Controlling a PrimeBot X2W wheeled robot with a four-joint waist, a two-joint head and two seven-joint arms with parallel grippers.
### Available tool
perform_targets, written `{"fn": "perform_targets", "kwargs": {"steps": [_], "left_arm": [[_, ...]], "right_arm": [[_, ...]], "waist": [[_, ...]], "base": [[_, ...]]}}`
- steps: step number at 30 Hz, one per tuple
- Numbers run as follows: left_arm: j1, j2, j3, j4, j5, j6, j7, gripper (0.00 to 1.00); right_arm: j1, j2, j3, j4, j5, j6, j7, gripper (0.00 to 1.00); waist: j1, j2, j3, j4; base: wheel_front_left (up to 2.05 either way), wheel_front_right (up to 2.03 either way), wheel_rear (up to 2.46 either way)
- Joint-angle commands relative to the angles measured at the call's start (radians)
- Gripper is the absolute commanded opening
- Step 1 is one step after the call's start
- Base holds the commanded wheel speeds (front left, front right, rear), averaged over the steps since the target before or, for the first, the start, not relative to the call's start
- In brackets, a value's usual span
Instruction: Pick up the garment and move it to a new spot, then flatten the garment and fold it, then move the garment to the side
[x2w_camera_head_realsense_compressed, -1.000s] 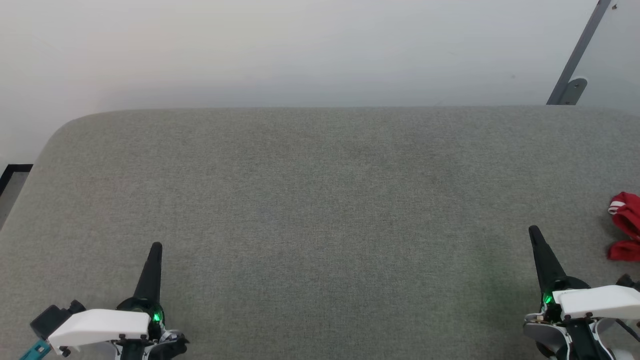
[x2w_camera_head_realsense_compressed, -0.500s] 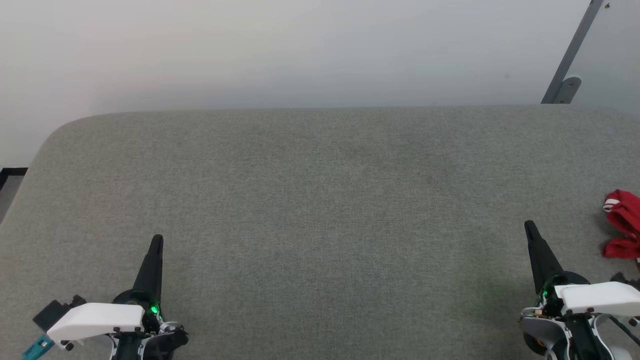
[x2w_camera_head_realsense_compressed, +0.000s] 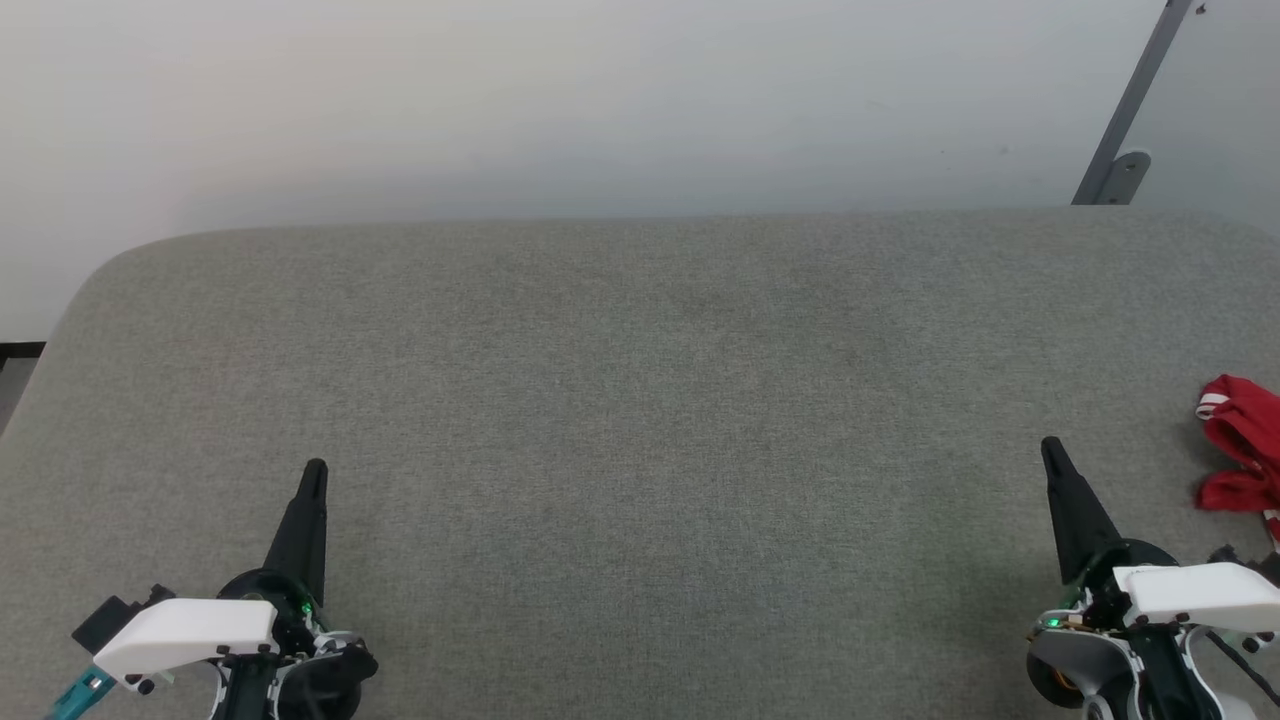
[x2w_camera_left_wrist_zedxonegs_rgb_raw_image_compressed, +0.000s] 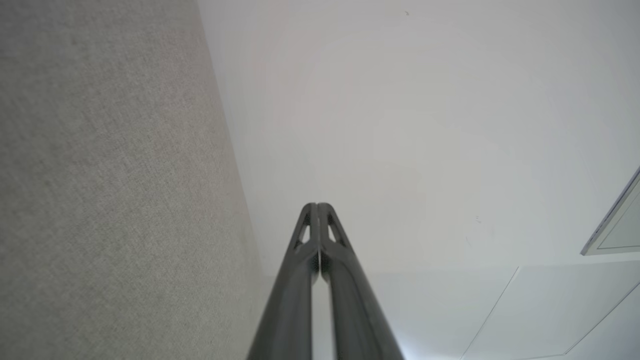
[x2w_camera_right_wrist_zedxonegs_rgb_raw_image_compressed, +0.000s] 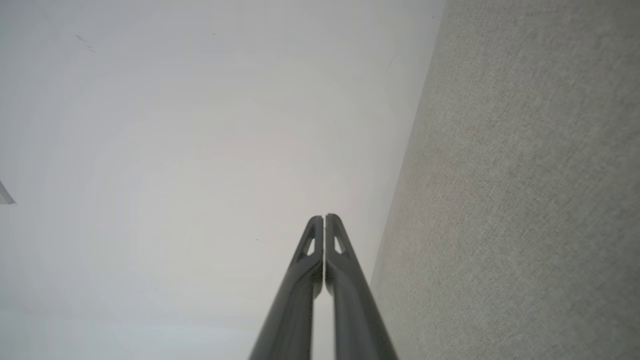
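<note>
Crumpled red garment (x2w_camera_head_realsense_compressed: 1240, 440) lies at three o'clock on the grey fabric tabletop (x2w_camera_head_realsense_compressed: 640, 400), cut by the picture edge; its visible part runs twelve to six, striped trim at twelve. Left hand (x2w_camera_head_realsense_compressed: 314, 470) at seven and right hand (x2w_camera_head_realsense_compressed: 1048, 447) at four are closed, empty.

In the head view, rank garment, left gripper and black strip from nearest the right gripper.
1. Garment, just right of the right gripper.
2. Left gripper, lower left.
3. Black strip, far left edge.
</note>
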Motion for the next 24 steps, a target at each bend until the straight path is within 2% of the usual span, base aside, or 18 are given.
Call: {"fn": "perform_targets", "kwargs": {"steps": [1,24], "left_arm": [[-0.015,0.0,0.004,0.001,-0.015,0.002,0.007,0.0],[-0.018,-0.005,0.011,0.003,-0.016,0.002,0.015,0.0]], "right_arm": [[-0.017,0.006,-0.003,0.004,0.015,0.0,0.006,0.0],[-0.012,0.007,-0.002,0.005,0.023,0.0,0.007,0.0]], "waist": [[0.0,0.0,0.0,-0.001],[0.0,0.0,0.0,-0.003]], "base": [[0.0,0.0,0.0],[0.0,0.0,0.0]]}}
